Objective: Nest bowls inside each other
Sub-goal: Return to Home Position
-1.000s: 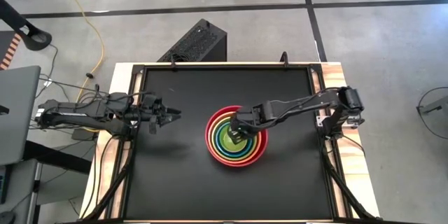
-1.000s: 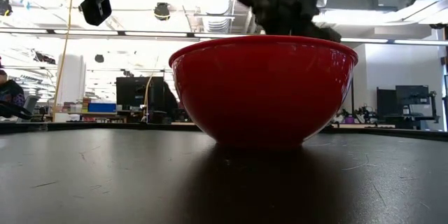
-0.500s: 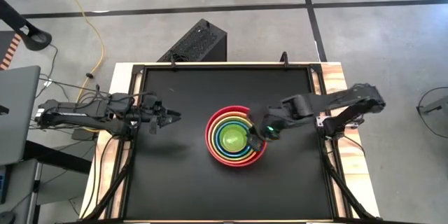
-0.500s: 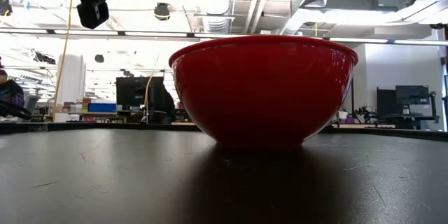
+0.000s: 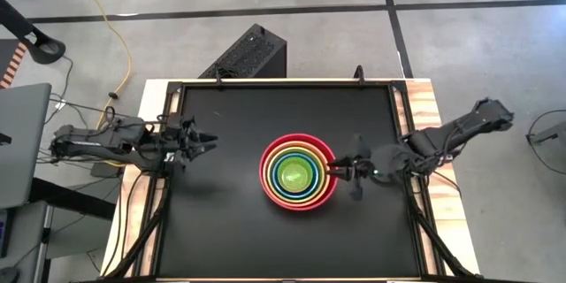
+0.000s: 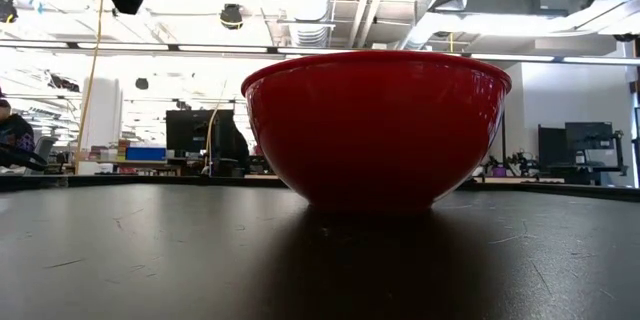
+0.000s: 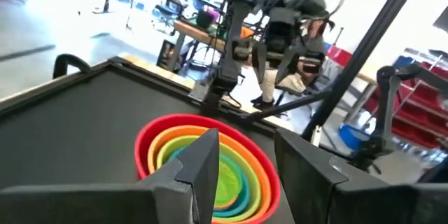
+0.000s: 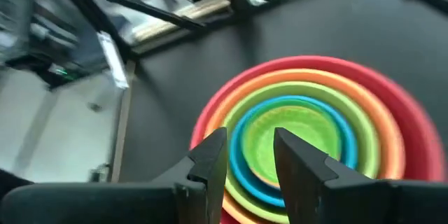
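Note:
The bowls (image 5: 298,174) stand nested in one stack at the table's middle. The red one is outermost, then orange, olive green and teal rings, with bright green (image 8: 290,136) in the centre. The red bowl (image 6: 375,125) rests by its base on the black tabletop. My right gripper (image 5: 341,170) hangs open just right of the stack's rim, above the table, with nothing between its fingers (image 8: 210,155). My left gripper (image 5: 206,139) is open over the table's left part, well clear of the bowls, pointing level toward them (image 7: 203,161).
A black mat (image 5: 221,230) covers the table inside a wooden frame (image 5: 433,106). There is bare mat on every side of the stack. A black box (image 5: 248,53) sits on the floor beyond the far edge. A person (image 6: 12,130) shows far off in the room.
My right gripper has risen out of the middle of the bowl stack and drawn back toward the table's right edge, rolling as it went. The bowls stay nested and have not shifted. My left gripper has pulled back a little toward the left edge.

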`<state>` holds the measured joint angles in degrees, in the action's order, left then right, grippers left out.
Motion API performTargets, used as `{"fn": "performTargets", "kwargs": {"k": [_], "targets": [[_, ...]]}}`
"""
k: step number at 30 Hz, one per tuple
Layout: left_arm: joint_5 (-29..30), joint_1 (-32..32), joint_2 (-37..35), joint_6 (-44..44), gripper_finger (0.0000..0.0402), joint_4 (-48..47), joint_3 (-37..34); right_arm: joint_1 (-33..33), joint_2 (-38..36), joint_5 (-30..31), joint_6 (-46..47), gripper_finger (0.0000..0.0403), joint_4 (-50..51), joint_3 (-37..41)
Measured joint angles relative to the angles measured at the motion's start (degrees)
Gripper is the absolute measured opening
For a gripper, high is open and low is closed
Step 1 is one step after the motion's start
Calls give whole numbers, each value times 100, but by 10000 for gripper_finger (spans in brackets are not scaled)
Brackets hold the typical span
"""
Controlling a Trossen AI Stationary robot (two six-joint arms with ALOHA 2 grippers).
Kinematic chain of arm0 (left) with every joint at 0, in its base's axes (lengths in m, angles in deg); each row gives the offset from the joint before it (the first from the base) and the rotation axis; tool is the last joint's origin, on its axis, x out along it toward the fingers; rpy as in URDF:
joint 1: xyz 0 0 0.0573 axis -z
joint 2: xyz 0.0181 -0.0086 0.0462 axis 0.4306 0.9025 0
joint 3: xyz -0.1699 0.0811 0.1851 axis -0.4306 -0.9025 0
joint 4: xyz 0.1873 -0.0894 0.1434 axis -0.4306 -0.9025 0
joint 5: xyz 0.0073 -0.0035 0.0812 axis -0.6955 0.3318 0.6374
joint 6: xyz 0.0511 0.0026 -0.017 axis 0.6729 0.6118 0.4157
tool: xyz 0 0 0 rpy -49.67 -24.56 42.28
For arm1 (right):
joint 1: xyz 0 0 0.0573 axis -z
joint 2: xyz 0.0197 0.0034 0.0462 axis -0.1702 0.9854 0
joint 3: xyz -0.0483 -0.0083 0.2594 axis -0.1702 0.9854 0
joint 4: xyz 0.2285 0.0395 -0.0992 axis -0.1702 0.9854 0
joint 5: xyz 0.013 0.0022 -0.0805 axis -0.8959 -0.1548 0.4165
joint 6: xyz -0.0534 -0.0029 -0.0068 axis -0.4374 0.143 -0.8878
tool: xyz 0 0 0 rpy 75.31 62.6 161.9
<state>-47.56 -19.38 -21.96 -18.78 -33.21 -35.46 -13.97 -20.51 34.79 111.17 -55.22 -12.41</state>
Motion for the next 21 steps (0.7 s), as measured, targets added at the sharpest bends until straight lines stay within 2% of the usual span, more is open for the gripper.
{"fn": "performTargets", "kwargs": {"k": [4, 6, 14, 21], "targets": [[11, -2, -149, 328, 128, 159, -298, 463, -817, -796, -69, 133, -1450, 1402], [125, -13, -299, 379, 128, 428, -619, 687, -1207, -1114, -70, 133, -1847, 1926], [495, -24, -1057, -276, 128, 1669, -2203, 1372, -2933, -1546, -376, 133, -2030, 3300], [888, -24, -1557, -564, 128, 1874, -2853, 1817, -4413, -1864, -385, 133, -2447, 4386]]}}
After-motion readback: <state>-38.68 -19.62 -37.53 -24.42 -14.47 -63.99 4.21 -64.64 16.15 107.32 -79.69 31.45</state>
